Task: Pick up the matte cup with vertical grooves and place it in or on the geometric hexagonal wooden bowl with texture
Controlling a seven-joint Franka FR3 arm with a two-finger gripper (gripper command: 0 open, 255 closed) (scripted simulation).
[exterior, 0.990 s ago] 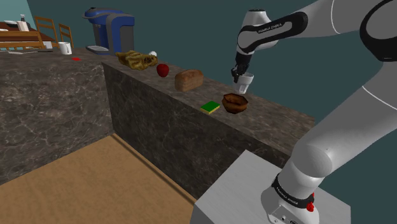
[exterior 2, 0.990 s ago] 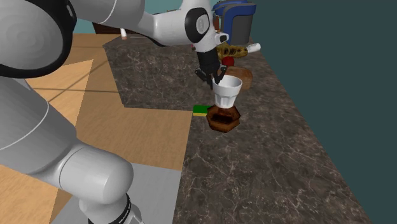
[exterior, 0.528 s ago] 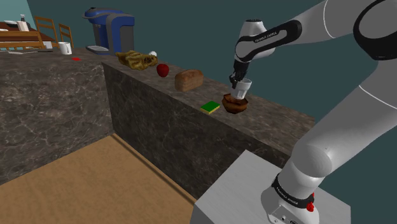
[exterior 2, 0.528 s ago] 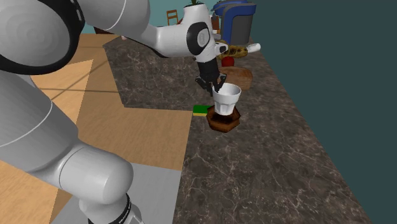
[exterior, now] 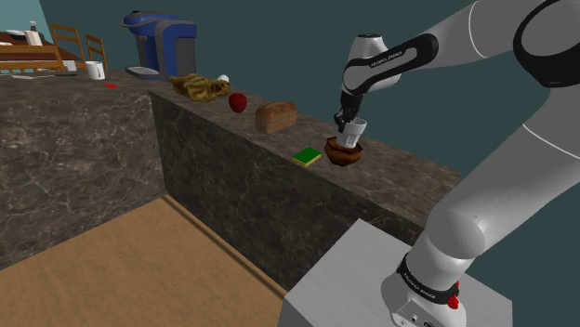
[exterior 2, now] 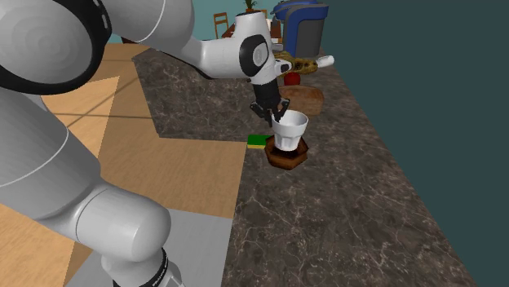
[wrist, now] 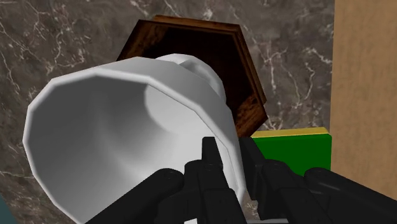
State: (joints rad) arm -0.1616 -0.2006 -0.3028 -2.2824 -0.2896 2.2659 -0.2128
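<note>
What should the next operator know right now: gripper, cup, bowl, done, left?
The gripper is shut on the wall of the white cup, one finger inside and one outside.
The white cup is tilted, with its base down inside the brown hexagonal bowl. I cannot tell whether it touches the bottom.
Done: cup picked up and brought into the bowl.
Left: open the fingers, lift the gripper clear, and check that the cup stays in the bowl.

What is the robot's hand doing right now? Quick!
Gripper: closed, fingers clasping the wall of the white faceted cup over the brown hexagonal wooden bowl.
</note>
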